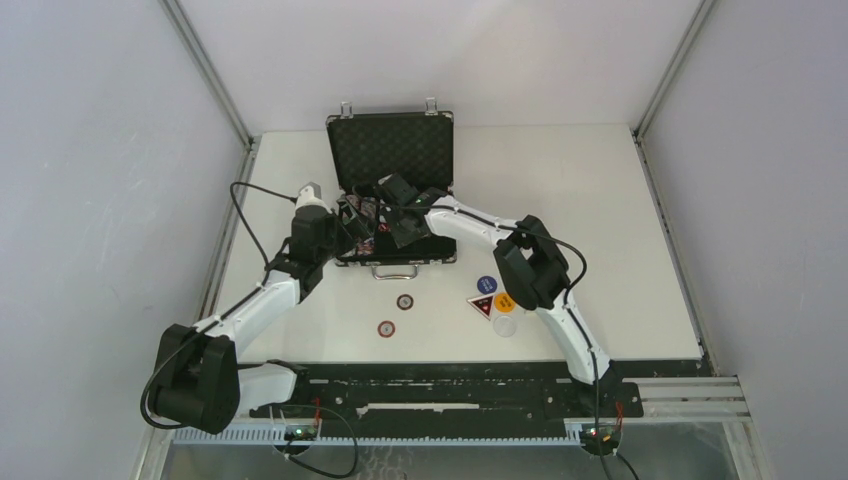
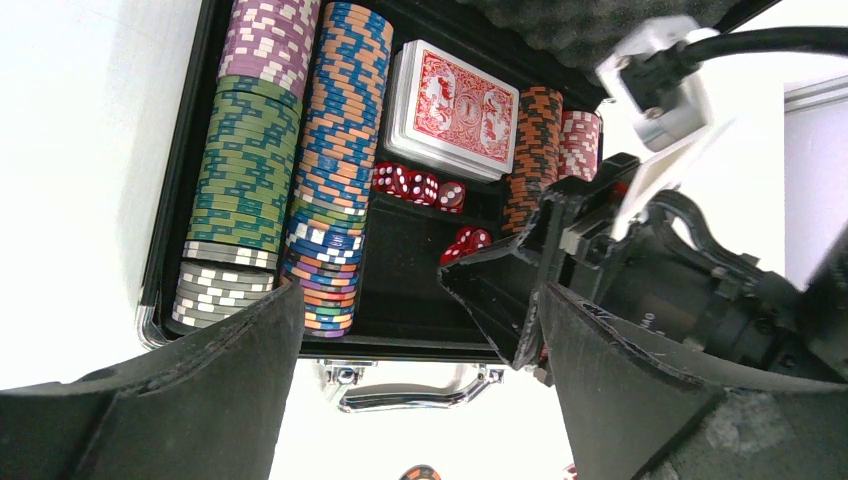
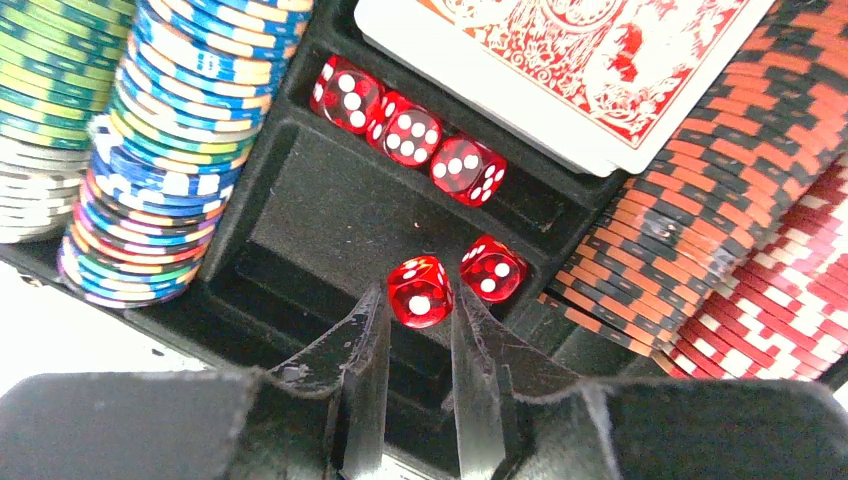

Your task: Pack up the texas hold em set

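The black silver-edged case (image 1: pixel 392 150) lies open, with rows of striped poker chips (image 2: pixel 340 150), a red card deck (image 2: pixel 455 110) and five red dice (image 3: pixel 410 135) in its tray. My right gripper (image 3: pixel 420 305) is inside the case, its fingertips shut on a red die (image 3: pixel 420 292) over the middle compartment. A second die (image 3: pixel 493 268) lies just beside it. My left gripper (image 2: pixel 420 310) is wide open and empty above the chip rows at the case's left end. The blue card deck is out of view.
Two loose chips (image 1: pixel 405 301) (image 1: pixel 386 328) lie on the table in front of the case. Dealer buttons lie to their right: blue (image 1: pixel 487 284), red triangle (image 1: pixel 481 305), orange (image 1: pixel 504 302) and a pale one (image 1: pixel 506 325). The lid stands upright at the back.
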Robot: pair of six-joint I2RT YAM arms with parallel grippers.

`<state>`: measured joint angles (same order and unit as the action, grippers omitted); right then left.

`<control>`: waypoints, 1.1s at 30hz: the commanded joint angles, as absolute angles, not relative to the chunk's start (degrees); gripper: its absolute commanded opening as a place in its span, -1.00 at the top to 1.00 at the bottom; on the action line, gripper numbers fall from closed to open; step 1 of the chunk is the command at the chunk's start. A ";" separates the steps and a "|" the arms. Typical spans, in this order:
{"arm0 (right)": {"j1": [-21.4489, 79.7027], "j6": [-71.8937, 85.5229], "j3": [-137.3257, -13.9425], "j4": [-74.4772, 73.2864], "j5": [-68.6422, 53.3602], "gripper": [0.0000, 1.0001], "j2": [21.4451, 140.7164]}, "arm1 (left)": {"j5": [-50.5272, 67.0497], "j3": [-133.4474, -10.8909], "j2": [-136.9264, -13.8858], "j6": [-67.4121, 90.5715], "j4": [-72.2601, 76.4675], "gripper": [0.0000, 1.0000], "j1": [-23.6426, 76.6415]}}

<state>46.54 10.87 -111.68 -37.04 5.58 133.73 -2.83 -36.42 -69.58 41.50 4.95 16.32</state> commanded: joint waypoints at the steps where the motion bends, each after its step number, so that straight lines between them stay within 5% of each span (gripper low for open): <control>1: 46.46 10.29 -112.30 -34.10 6.76 0.39 127.55 | -3.16 -35.42 -68.20 40.18 6.06 -0.82 16.14; 33: 42.79 8.92 -119.79 -36.23 7.52 0.38 134.19 | -2.44 -35.99 -69.83 39.89 6.05 -0.82 16.17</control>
<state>42.46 9.30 -119.55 -36.88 7.44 133.84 -2.76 -36.42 -69.76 41.34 4.95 16.32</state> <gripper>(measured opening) 0.323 0.909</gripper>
